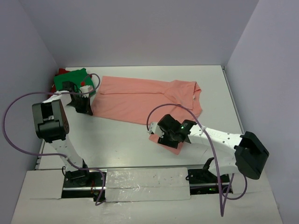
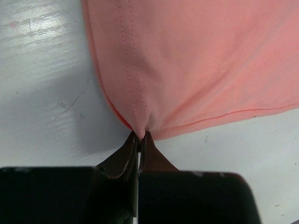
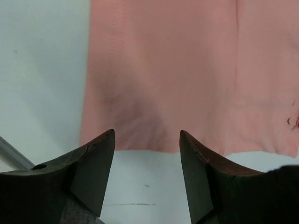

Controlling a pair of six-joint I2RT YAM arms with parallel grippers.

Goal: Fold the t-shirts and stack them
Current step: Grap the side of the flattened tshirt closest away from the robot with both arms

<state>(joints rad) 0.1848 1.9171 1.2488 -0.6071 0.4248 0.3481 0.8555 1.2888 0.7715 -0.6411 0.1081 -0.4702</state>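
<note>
The salmon-pink t-shirt [image 1: 140, 98] lies spread across the middle of the table. My left gripper [image 1: 86, 106] is at its left corner, shut on the hem there, as the left wrist view [image 2: 140, 135] shows, with the cloth [image 2: 196, 60] stretching away from it. My right gripper [image 1: 160, 136] is open, low over a pink flap [image 1: 172, 148] near the front. In the right wrist view [image 3: 146, 136] its fingertips straddle the cloth's [image 3: 187, 70] near edge without touching it. The green t-shirt [image 1: 70, 79] lies at the back left on top of the red one [image 1: 60, 72].
The white table [image 1: 117, 144] is walled at the back and on both sides. Purple cables [image 1: 14, 112] loop off both arms. A white taped strip [image 1: 149, 182] runs along the near edge between the arm bases.
</note>
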